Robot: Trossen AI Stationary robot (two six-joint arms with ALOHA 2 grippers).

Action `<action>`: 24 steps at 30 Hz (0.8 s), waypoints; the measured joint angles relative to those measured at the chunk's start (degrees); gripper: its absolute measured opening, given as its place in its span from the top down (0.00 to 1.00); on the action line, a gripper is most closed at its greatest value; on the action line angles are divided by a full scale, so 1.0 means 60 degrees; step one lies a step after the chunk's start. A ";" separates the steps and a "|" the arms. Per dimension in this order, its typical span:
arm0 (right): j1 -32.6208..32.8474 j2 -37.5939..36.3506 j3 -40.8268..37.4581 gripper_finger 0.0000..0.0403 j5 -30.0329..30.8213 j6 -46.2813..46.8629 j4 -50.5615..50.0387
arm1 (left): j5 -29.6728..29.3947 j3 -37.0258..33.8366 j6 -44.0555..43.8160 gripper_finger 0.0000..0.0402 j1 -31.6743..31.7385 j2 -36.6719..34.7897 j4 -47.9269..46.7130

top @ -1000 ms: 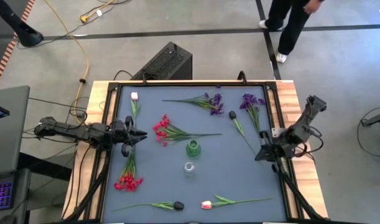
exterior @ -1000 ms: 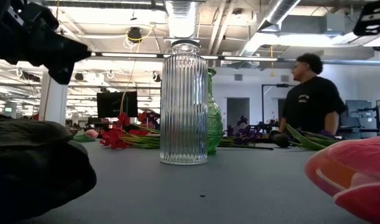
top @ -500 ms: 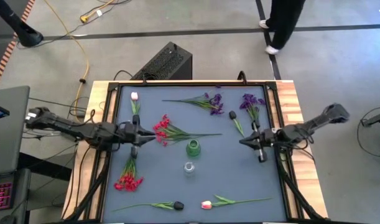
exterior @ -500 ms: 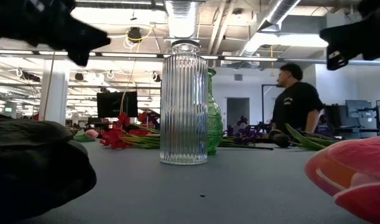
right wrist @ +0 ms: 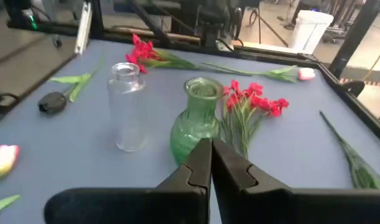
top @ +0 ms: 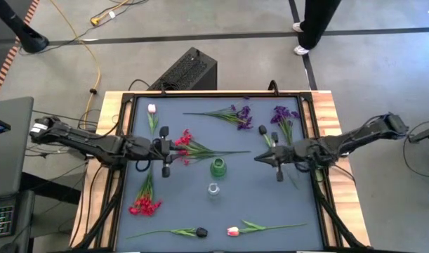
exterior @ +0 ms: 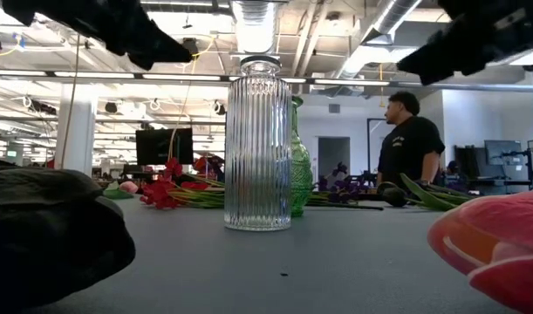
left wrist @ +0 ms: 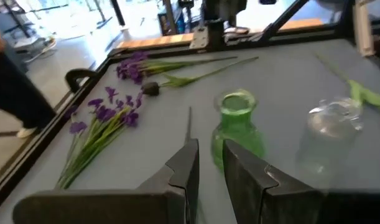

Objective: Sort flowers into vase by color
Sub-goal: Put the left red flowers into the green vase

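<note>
My left gripper (top: 173,148), fingers nearly pressed together and empty, hovers just beside the red flowers (top: 184,147), whose stems run lengthwise toward the green vase (top: 218,167), while my right gripper (top: 260,157), shut and empty, hangs well apart across the table.

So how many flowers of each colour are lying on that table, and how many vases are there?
Red blossom clusters: 2
Purple blossom clusters: 2
Pink-white tulips: 2
Dark, near-black tulips: 2
Green glass vase: 1
Clear ribbed glass vase: 1
Total: 8 flowers and 2 vases, 10 things. Both vases look empty.
</note>
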 joint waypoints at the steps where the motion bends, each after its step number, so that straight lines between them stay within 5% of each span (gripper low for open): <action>1: -0.0024 0.0291 0.0238 0.90 0.0004 -0.0076 -0.0024 | -0.0059 0.0000 -0.0076 0.85 0.0069 0.0005 -0.0015; 13: -0.0047 0.2469 0.1614 0.86 0.0086 -0.0085 -0.0634 | -0.1067 0.0067 -0.0561 0.72 0.0864 -0.0017 -0.0749; 19: -0.0047 0.3045 0.1627 0.86 0.0414 -0.0081 -0.0384 | -0.1198 0.1898 -0.3033 0.62 0.1964 -0.0010 -0.5313; 24: -0.0047 0.3448 0.1629 0.86 0.0417 -0.0088 -0.0160 | 0.0219 0.3012 -0.5453 0.59 0.2819 0.0045 -0.8748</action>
